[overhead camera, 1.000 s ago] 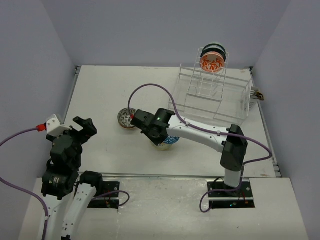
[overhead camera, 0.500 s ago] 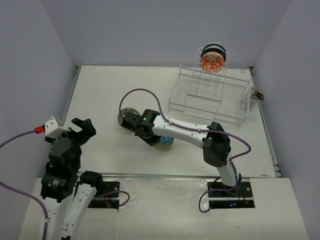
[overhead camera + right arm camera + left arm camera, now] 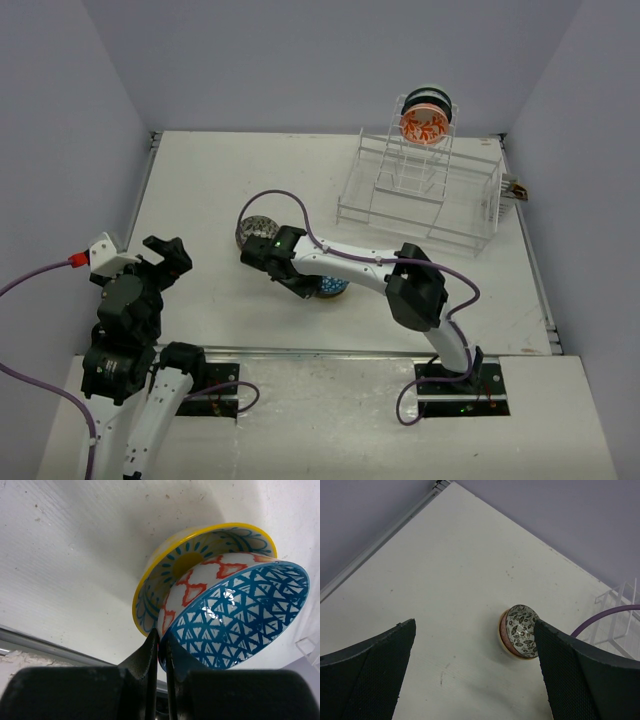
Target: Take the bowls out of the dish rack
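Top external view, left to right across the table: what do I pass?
left gripper → grey leaf-patterned bowl → blue bowl → dish rack, with an orange bowl standing in its tall tier

Two bowls racked, four out.
The dish rack [image 3: 420,195] at the far right corner holds an orange bowl [image 3: 424,126] and a dark bowl [image 3: 428,97] on edge; mid-counter, a blue bowl [image 3: 240,617] tilts in a yellow-rimmed bowl [image 3: 170,565] near a leaf-patterned bowl [image 3: 520,630] in another bowl.
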Controlling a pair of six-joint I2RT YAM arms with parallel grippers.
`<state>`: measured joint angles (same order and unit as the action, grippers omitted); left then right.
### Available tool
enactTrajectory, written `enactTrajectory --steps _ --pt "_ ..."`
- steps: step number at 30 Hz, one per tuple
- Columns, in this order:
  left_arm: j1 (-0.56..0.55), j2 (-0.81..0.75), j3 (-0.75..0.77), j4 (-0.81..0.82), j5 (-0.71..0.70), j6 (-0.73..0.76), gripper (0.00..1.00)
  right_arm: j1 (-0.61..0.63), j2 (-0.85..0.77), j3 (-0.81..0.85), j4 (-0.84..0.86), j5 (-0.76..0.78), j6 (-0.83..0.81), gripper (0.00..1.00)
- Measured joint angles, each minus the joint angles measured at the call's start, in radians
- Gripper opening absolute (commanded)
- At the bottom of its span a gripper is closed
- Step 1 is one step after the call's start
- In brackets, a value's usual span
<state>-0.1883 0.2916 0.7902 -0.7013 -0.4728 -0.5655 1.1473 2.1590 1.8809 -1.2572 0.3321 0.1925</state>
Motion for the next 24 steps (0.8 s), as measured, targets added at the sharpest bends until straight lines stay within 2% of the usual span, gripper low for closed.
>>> enactTrajectory --steps 19,23,24 --pt "0.000 -0.005 0.000 0.000 0.000 0.000 1.00 0.000 0.037 0.042 0.005 -0.002 -0.004 0.10" --pt "0.000 -0.007 0.000 0.001 0.000 0.000 1.00 0.000 0.040 0.042 0.004 -0.001 -0.003 0.21" --pt "0.000 -0.007 0.000 0.001 0.000 0.000 1.00 0.000 0.041 0.042 0.003 0.000 -0.004 0.27"
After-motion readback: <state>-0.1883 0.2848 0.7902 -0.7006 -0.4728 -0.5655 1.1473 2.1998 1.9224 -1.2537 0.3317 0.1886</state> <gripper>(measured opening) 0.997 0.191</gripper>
